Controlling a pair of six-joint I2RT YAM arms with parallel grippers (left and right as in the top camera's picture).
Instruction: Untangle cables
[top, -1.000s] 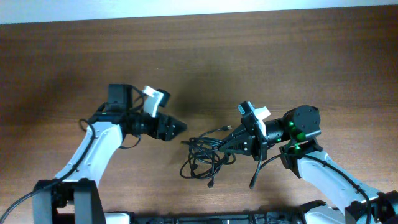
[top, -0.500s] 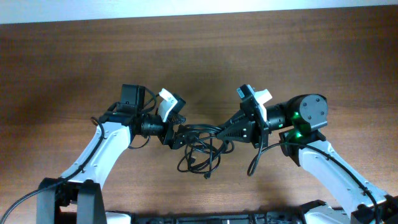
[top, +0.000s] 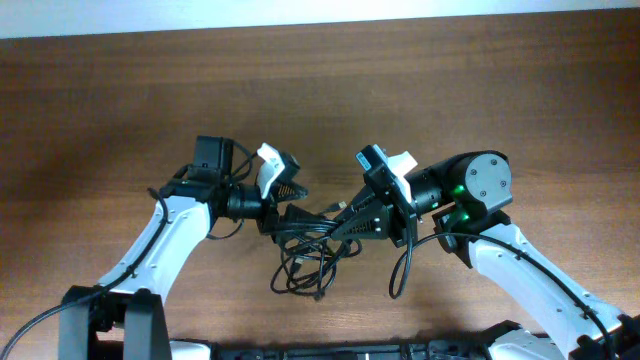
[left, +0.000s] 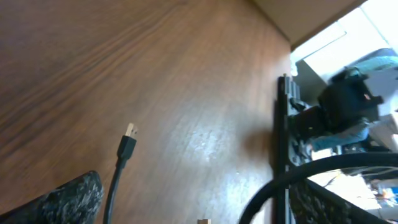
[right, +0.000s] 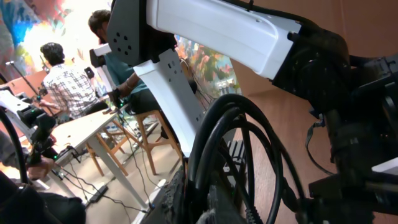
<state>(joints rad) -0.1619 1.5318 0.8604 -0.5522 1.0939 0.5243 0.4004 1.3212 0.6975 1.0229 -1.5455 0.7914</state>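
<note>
the cables hang as one knotted clump above the tabletop between the two arms, with the upper strands held up at the right claw. they look light, limp and a little springy, so pulling one strand would likely drag the whole knot. a hold on a single outer loop or close to a plug end seems best. the right claw is pinched together on several strands. the left claw stands wide apart at the clump's upper left edge, a strand crossing its gap. count: one tangle, its strands too overlapped to number; two silver-tipped plugs seen; two claws.
</note>
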